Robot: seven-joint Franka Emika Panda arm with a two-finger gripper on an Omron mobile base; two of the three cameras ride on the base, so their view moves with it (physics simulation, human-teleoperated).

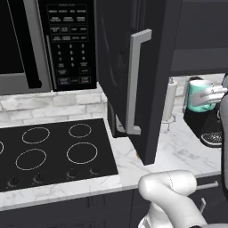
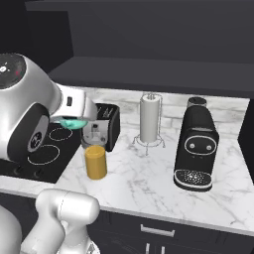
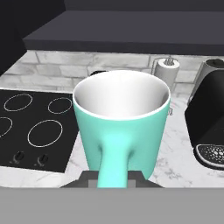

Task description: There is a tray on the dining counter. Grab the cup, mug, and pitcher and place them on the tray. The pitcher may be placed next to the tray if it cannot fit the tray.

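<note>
The teal mug (image 3: 120, 120) with a whitish inside hangs in the air above the counter, and my gripper (image 3: 113, 177) is shut on its side handle. In the left base view the mug (image 1: 199, 95) sits at the far right with the gripper (image 1: 213, 95) beside it. From the right base view a teal sliver of the mug (image 2: 71, 123) shows under the hand (image 2: 82, 119). An amber-orange cup (image 2: 95, 161) stands upright on the marble counter just below the held mug. The tray and the pitcher are out of view.
A black toaster (image 2: 107, 124), a white paper-towel roll (image 2: 150, 119) and a black coffee machine (image 2: 197, 144) stand along the counter. A black cooktop (image 1: 49, 151) lies to the left. An open dark cabinet door (image 1: 133, 75) juts out over the counter to the right of the microwave (image 1: 44, 40).
</note>
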